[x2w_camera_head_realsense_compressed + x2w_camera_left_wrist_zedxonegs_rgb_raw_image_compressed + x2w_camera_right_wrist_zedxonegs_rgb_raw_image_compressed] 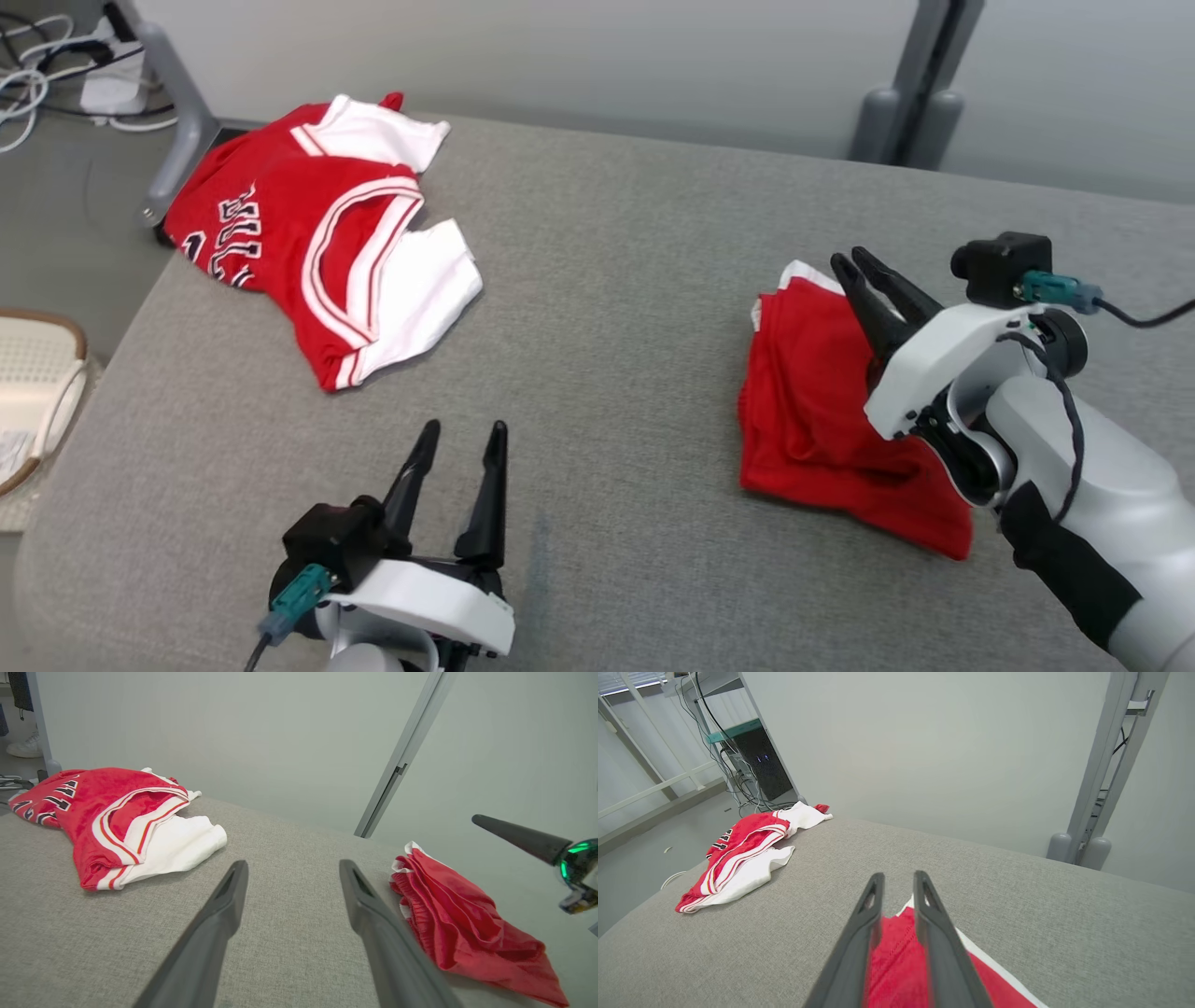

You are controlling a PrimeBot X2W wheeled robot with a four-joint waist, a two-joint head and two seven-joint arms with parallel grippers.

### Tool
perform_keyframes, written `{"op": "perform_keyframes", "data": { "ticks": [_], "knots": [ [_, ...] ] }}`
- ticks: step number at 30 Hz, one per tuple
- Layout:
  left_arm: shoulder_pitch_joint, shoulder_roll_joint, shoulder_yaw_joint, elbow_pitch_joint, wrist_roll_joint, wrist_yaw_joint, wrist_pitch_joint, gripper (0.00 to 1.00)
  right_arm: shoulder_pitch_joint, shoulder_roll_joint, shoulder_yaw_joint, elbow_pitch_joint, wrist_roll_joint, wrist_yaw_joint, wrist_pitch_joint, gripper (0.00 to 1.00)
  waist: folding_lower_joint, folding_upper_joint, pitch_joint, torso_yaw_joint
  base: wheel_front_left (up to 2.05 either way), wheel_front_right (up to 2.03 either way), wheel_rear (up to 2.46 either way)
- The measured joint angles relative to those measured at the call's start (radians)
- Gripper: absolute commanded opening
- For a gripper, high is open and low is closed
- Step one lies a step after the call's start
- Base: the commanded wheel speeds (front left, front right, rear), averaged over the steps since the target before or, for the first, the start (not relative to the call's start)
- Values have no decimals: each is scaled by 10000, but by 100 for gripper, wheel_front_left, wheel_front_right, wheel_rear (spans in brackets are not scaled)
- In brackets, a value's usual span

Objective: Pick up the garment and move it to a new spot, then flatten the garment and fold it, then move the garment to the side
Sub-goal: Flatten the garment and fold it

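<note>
Pale grey wall [560, 47] behind grey upholstered table [635, 327]

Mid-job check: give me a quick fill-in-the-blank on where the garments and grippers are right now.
1. The left gripper hovers over the bare table with its jaws ____.
2. The folded red garment lies beneath the ____ gripper.
3. The jersey lies at the table's far ____ corner.
Missing words: open; right; left.

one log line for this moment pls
left gripper open, over table | right gripper slightly open above shorts | shorts roughly folded, right side | jersey crumpled, far left
</note>
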Motion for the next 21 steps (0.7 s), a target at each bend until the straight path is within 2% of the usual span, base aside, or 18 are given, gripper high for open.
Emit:
{"op": "perform_keyframes", "data": {
  "ticks": [1, 2, 6, 14, 18, 21],
  "knots": [
    [66, -2, 138, -15, 35, -10, 0, 100, 120, -104, -2, -213, 4, 0, -79, 87, 0, 0, -67, -94, 0, 0, 0],
    [120, 2, 274, -27, 104, -13, 0, 100, 236, -205, -23, -393, 4, 0, -121, 100, 0, 0, -135, -197, 0, 0, 0],
    [308, 0, 848, -123, 357, -153, -2, 100, 792, -715, -472, -1346, -44, 0, -211, 100, 0, 0, -433, -716, 0, 0, 0],
    [625, 8, 2006, -667, 920, -431, -4, 100, 2630, -1202, -3001, -3787, -1356, 0, -232, 100, 0, 0, -991, -1954, 0, 0, 0],
    [793, 17, 2589, -1022, 974, -518, -13, 100, 3755, -1227, -4153, -4449, -2257, 0, -234, 100, 0, 0, -1175, -2466, 0, 0, 0],
    [975, 6, 2780, -1129, 1338, -539, -27, 100, 4897, -920, -5333, -5097, -3218, 0, -234, 100, 0, 0, -1242, -2816, 0, 0, 0]
  ]
}}
